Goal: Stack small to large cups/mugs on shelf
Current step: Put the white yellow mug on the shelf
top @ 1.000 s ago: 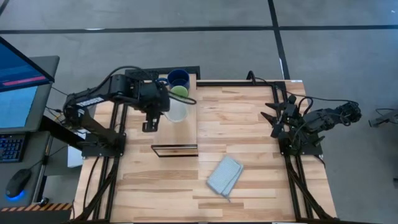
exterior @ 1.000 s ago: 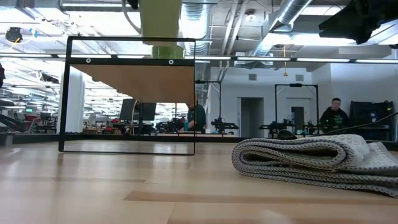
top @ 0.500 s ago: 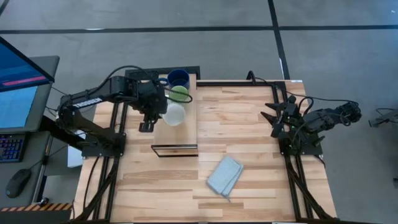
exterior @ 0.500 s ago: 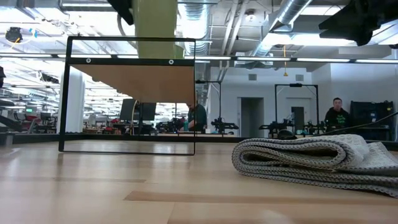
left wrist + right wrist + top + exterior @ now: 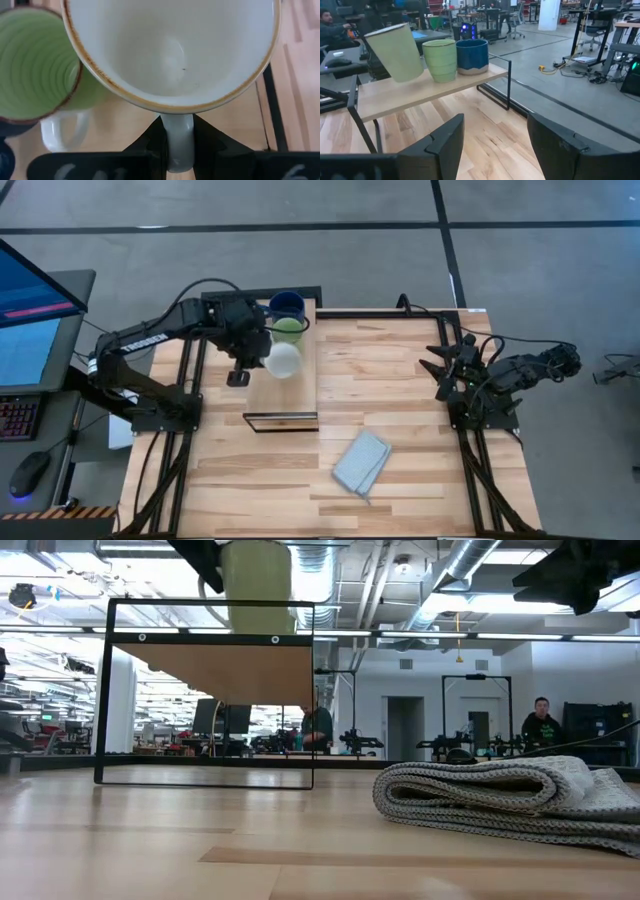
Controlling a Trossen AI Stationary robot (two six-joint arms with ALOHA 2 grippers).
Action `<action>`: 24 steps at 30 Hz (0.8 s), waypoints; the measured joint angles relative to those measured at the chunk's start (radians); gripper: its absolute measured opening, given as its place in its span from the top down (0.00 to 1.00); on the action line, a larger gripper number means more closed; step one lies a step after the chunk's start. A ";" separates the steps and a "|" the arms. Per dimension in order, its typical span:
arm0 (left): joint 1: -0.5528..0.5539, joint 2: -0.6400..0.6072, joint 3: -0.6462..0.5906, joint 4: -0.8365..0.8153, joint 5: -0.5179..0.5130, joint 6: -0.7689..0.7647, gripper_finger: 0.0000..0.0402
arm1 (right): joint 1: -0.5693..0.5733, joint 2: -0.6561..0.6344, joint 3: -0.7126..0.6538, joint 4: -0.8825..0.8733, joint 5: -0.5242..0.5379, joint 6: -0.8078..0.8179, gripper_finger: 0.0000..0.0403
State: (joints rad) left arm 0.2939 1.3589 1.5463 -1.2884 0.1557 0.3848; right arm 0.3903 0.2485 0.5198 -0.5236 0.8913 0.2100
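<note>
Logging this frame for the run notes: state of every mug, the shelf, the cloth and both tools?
White mug: tilted, off the shelf top, held by its handle.
Green mug: upright on the shelf, beside the blue one.
Blue mug: upright at the shelf's end.
Shelf: standing on the table.
Cloth: folded, flat on the table.
Left tool: shut on the white mug's handle.
Right tool: open, empty, parked at the table's right edge.

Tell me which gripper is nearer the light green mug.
Left. The left gripper holds the white mug by its handle right beside the light green mug on the shelf; the right gripper waits open across the table.
</note>
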 joint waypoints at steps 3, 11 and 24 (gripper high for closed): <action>0.006 0.000 0.000 0.002 0.023 0.013 0.91 | 0.000 0.000 0.000 0.000 0.000 0.000 0.41; 0.007 0.036 -0.034 -0.003 0.047 0.015 0.91 | 0.000 0.000 0.000 -0.001 0.000 0.000 0.41; 0.058 0.036 -0.063 0.011 0.070 -0.002 0.91 | 0.000 0.000 0.000 -0.007 0.000 0.001 0.41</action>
State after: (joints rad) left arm 0.3521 1.3945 1.4834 -1.2770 0.2253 0.3829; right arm 0.3904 0.2482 0.5198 -0.5308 0.8913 0.2107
